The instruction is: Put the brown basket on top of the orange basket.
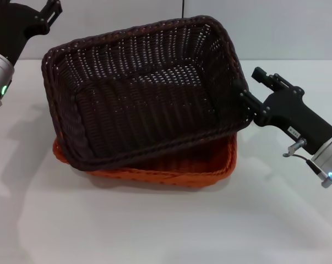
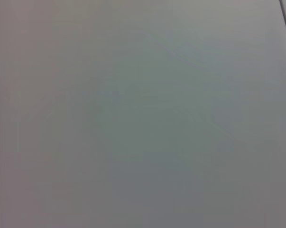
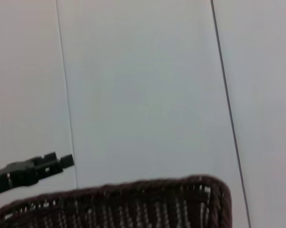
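Observation:
The brown basket (image 1: 143, 88) lies skewed and tilted on top of the orange basket (image 1: 171, 168), whose front and right rim show beneath it. My right gripper (image 1: 249, 83) stands open at the brown basket's right rim. Its lower finger (image 1: 249, 100) touches the rim and its upper finger (image 1: 267, 78) stays apart from it. In the right wrist view the brown basket's rim (image 3: 133, 199) runs along the bottom. My left gripper (image 1: 51, 12) hangs raised at the far left, behind the baskets' left corner and clear of them; it also shows far off as the left gripper (image 3: 48, 164).
Both baskets sit on a white table (image 1: 154, 231) with bare surface in front and on either side. A pale wall (image 3: 143, 85) with thin vertical seams stands behind. The left wrist view shows only a plain grey surface (image 2: 143, 114).

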Tool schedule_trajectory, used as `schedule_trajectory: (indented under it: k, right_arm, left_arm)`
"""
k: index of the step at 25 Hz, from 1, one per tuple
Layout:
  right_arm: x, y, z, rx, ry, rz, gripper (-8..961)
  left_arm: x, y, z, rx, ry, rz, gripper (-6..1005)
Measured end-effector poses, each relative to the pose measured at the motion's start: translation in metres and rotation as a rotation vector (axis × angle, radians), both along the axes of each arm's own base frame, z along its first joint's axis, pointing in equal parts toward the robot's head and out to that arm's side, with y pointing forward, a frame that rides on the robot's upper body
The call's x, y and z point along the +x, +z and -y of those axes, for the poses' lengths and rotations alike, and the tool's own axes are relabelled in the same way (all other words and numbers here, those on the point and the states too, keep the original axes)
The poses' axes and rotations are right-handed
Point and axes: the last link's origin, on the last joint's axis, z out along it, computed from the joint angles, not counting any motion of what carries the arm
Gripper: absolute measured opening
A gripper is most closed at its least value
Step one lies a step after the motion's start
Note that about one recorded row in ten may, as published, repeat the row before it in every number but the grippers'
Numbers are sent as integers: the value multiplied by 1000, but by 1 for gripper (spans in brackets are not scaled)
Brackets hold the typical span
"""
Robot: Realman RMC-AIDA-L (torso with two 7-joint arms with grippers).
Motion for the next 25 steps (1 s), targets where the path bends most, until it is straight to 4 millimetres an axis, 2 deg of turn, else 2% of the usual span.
schedule_trajectory:
  k: [5,7,8,9,11,13,15,18,20,23,25]
  right_arm:
    - [6,28,0,132,18,-39,596]
    - [13,47,0,209,9,-73,597]
    - [22,66,-1,289,-14,-88,597]
    - [22,66,-1,289,-14,-88,597]
    - [32,82,-5,362,-48,-76,597]
    - [50,100,-13,466,-144,-32,596]
    - [56,103,-16,495,-181,-13,596]
    - [75,108,-32,578,-336,96,596]
    - [78,108,-35,583,-372,111,596]
    - [90,114,-52,575,-493,125,596]
    - [91,116,-54,575,-509,125,596]
  left_arm:
    - [-4,5,1,23,17,15,832]
    - [-4,5,1,23,17,15,832]
    - [-16,16,11,84,26,61,832]
    - [-16,16,11,84,26,61,832]
    - [-20,19,15,99,29,74,832]
    - [-41,30,36,187,61,163,832]
    - [-46,33,41,207,72,180,832]
    - [-71,38,65,274,125,278,832]
    - [-77,39,72,281,139,304,832]
    - [-85,38,80,274,154,331,832]
    - [-96,38,91,264,178,358,832]
